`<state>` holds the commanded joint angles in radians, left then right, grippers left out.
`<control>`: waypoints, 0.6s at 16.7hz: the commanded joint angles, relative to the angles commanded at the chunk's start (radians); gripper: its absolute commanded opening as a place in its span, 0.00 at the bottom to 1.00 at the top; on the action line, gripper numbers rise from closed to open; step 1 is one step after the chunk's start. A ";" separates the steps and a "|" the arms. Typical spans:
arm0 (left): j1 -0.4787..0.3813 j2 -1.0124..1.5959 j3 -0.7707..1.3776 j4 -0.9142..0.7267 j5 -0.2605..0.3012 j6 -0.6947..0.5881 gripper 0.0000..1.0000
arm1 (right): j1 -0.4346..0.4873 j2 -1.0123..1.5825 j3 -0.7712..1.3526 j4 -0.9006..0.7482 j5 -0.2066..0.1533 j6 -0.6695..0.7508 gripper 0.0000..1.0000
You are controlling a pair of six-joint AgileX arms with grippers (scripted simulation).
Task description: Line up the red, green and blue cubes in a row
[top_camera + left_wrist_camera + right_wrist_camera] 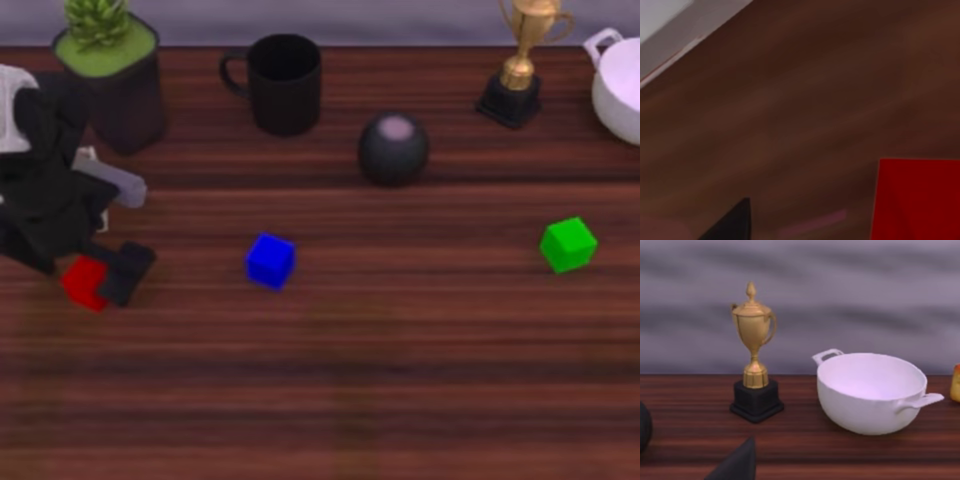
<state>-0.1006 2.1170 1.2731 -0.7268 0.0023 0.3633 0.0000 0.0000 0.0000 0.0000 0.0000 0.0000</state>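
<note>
The left gripper [98, 282] is low over the counter [400, 400] at its left side, and the red cube [84, 282] sits between its fingers [128, 272]. One dark finger is just to the right of the cube, and the other is hidden under the arm. I cannot tell if the fingers already clamp the cube or only stand around it. In the left wrist view the red cube [917, 199] fills one corner, very close, beside a dark fingertip [732, 224].

To the right of these fingers, well apart, lies the blue cube [270, 260]. Much farther to the right lies the green cube [568, 244].

Behind the fingers, near the back edge, stands a potted plant [108, 70], then a black mug [280, 82], a dark ball [394, 148], a gold trophy [522, 60] and a white pot [620, 85].

The right arm does not appear from above. Its wrist view shows one dark fingertip [737, 464] and, behind it, the trophy [755, 360] and the pot [872, 392].
</note>
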 joint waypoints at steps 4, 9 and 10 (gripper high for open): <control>0.000 0.000 0.000 0.000 0.000 0.000 0.55 | 0.000 0.000 0.000 0.000 0.000 0.000 1.00; 0.000 0.000 0.000 0.000 0.000 0.000 0.17 | 0.000 0.000 0.000 0.000 0.000 0.000 1.00; 0.000 0.000 0.000 0.000 0.000 0.000 0.10 | 0.000 0.000 0.000 0.000 0.000 0.000 1.00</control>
<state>-0.1006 2.1170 1.2731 -0.7268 0.0023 0.3633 0.0000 0.0000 0.0000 0.0000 0.0000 0.0000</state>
